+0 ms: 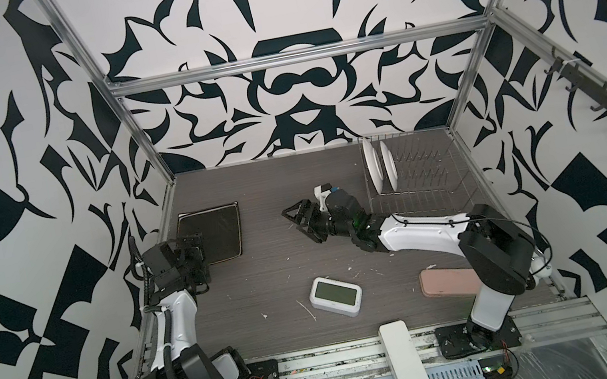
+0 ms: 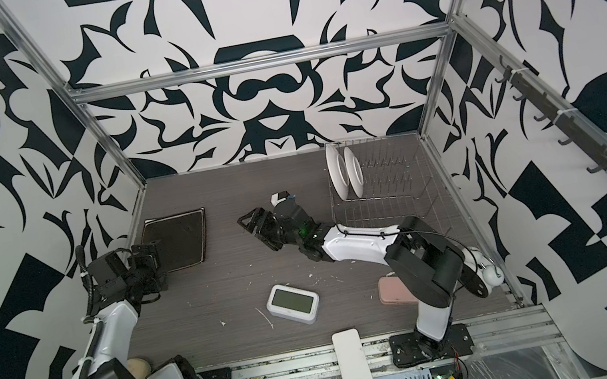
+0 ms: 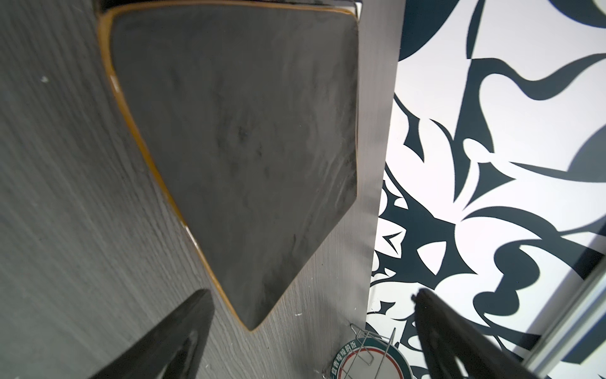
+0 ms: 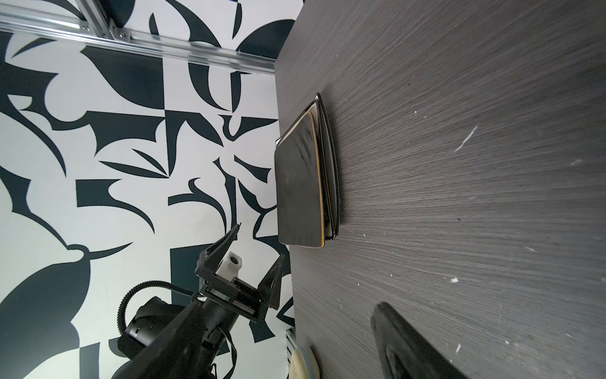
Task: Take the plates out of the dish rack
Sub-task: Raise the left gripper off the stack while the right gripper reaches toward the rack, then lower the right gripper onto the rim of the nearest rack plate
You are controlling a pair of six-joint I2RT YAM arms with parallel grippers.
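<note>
Nothing is held: left gripper [image 3: 311,295] is spread wide right beside the unloaded stack [image 1: 217,235], and right gripper [image 1: 292,220] is open too, between stack and rack [image 1: 422,178]. Two plates [image 1: 374,169] are left standing in the rack, so it's reckoned roughly half done.

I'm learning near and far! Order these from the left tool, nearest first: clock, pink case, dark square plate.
In a top view, from the left tool:
1. dark square plate, beside it
2. clock, middle front
3. pink case, far right
</note>
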